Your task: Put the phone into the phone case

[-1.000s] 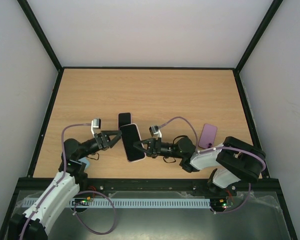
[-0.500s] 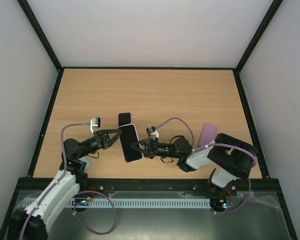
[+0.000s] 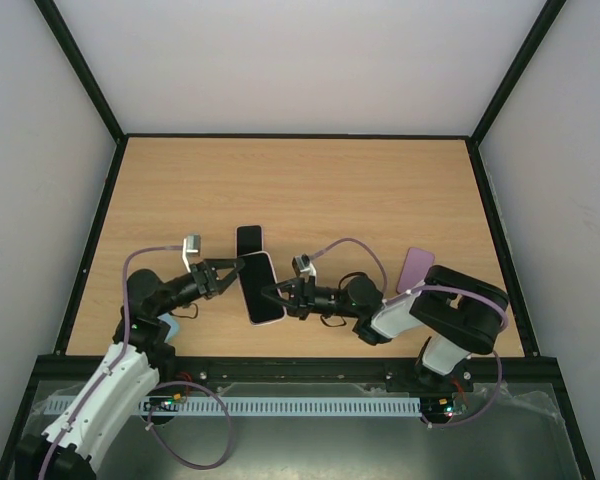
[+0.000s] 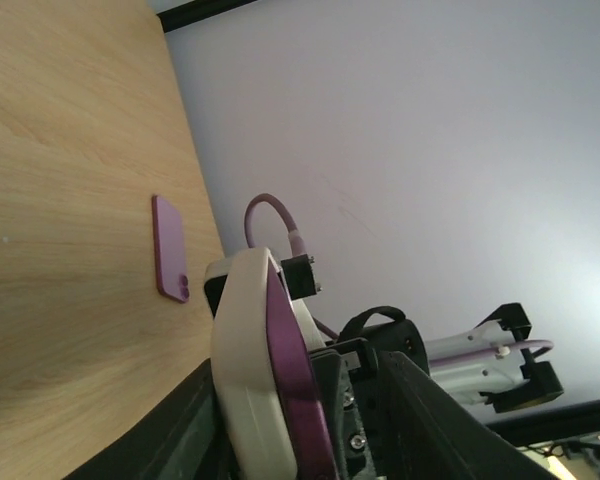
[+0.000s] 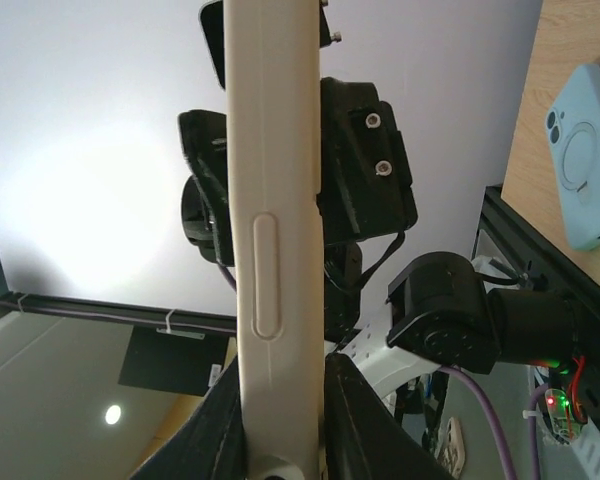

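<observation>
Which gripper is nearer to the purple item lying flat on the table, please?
Right. The right gripper is left of the purple item; the left gripper is farther left.

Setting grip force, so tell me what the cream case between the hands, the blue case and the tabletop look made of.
Cream case: probably silicone or soft plastic, matte; its side button is a moulded bump.
Blue case: likely the same, matte, with a moulded ring and lens cut-outs.
Tabletop: pale wood grain, smooth, low sheen; laminate or veneer, cannot tell.

Bright, even light — wrist close-ups perhaps slightly soft.
</observation>
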You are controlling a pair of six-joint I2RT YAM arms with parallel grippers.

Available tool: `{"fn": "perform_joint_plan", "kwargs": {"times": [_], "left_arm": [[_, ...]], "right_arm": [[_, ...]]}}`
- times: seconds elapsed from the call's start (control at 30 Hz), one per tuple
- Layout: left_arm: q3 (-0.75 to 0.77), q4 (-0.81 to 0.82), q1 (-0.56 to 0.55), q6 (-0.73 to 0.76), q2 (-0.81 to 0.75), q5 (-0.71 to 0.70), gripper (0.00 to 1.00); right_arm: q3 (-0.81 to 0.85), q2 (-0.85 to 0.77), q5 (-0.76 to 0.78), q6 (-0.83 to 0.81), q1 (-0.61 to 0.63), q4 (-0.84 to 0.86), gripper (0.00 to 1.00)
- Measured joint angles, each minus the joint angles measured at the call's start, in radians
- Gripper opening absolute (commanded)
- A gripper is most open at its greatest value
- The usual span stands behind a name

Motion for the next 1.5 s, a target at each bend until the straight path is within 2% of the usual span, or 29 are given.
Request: {"fn": "perform_joint_plan", "kwargs": {"times": [0.07,0.23,0.4,0.47,0.5,0.63,0.7,0.73,0.77,0.8,0.87,0.9,1.07,1.13,1.17,1.2,1.3,1.4,1.5], "left_arm": [[-0.001,0.000,0.000,-0.003,-0.009,0.000,0.33],[-0.016,0.027,0.000,-0.048,-0.024,-0.002,0.03],[-0.024,0.024,-0.001,-0.058,-0.024,-0.010,0.02],[-0.024,0.018,-0.002,-0.050,-0.024,-0.011,0.03],[-0.023,0.008,-0.002,-0.041,-0.025,-0.012,0.08],[-0.016,-0.033,-0.003,-0.014,-0.024,-0.016,0.43],[-0.009,-0.050,-0.003,-0.006,-0.028,-0.021,0.46],[-0.005,-0.056,-0.003,-0.003,-0.030,-0.023,0.43],[-0.002,-0.061,-0.003,0.001,-0.034,-0.025,0.37],[0.000,-0.064,-0.003,0.006,-0.038,-0.026,0.29],[0.000,-0.073,-0.003,0.008,-0.041,-0.029,0.07],[0.000,-0.077,-0.003,0.010,-0.041,-0.030,0.03],[0.002,-0.084,-0.003,0.008,-0.038,-0.028,0.02],[0.011,-0.108,-0.003,0.024,-0.032,-0.028,0.02],[0.018,-0.115,-0.003,0.031,-0.027,-0.027,0.02],[0.029,-0.130,-0.003,0.042,-0.021,-0.025,0.05],[0.072,-0.159,-0.003,0.070,0.007,-0.013,0.33],[0.105,-0.189,-0.003,0.111,0.040,0.001,0.54],[0.113,-0.199,-0.002,0.123,0.053,0.014,0.69]], "right_arm": [[0.000,0.009,0.000,0.014,0.002,0.003,0.16],[-0.002,0.016,0.000,0.027,0.003,0.023,0.17],[-0.016,0.016,0.008,0.028,0.004,0.023,0.26],[-0.020,0.016,0.010,0.032,0.005,0.024,0.26],[-0.022,0.015,0.011,0.033,0.005,0.023,0.24],[-0.026,0.014,0.017,0.027,0.006,0.017,0.20],[-0.026,0.011,0.017,0.029,0.008,0.016,0.20],[-0.026,0.008,0.017,0.029,0.009,0.015,0.20],[-0.026,0.004,0.017,0.029,0.010,0.015,0.20],[-0.026,-0.001,0.017,0.029,0.010,0.015,0.20],[-0.026,-0.011,0.017,0.029,0.010,0.015,0.20],[-0.026,-0.016,0.017,0.029,0.010,0.015,0.20],[-0.032,-0.021,0.024,0.018,0.010,-0.007,0.29],[-0.032,-0.027,0.026,0.011,0.010,-0.011,0.26],[-0.032,-0.032,0.026,0.007,0.010,-0.014,0.21],[-0.032,-0.036,0.028,0.002,0.010,-0.016,0.18],[-0.032,-0.049,0.038,-0.015,0.010,-0.027,0.14],[-0.033,-0.076,0.065,-0.022,0.010,-0.025,0.13],[-0.035,-0.105,0.102,-0.028,0.013,-0.034,0.13]]}}
